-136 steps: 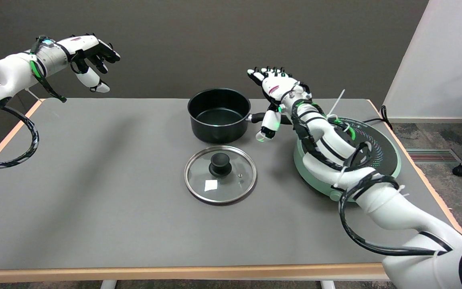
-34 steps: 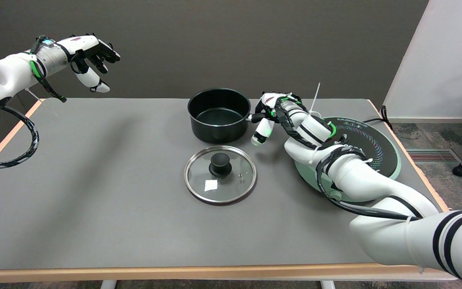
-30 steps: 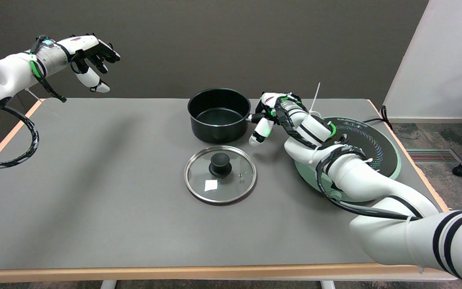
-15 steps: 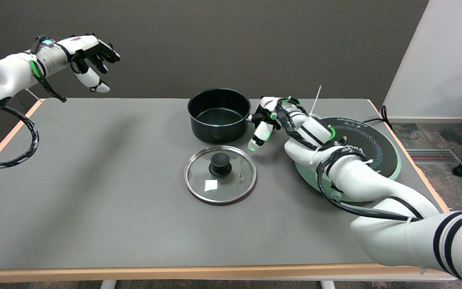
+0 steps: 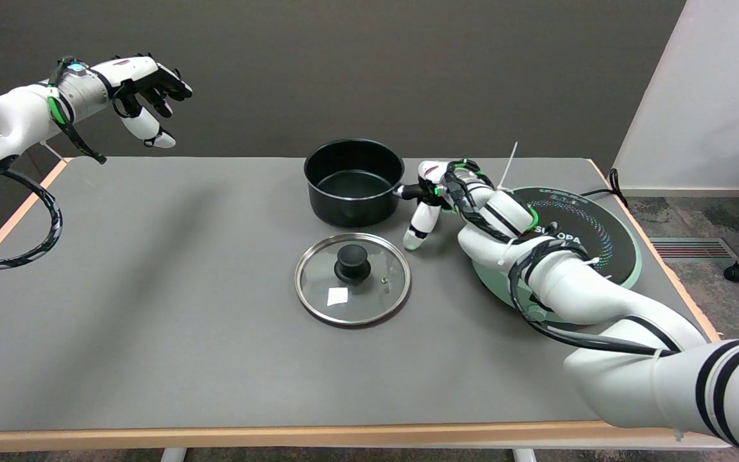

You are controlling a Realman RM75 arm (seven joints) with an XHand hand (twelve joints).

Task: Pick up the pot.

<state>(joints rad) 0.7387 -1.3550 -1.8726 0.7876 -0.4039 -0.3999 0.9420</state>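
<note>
Under the right hand [image 5: 439,192], most of the pot [image 5: 353,183] handle is hidden.

Right arm stretched in low from lower right; robot hand [image 5: 437,189] closed around pot handle [image 5: 410,190], one finger [image 5: 419,224] pointing down.

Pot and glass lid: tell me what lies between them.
Head view: only a bare strip of grey table separates the pot from the glass lid.
</note>
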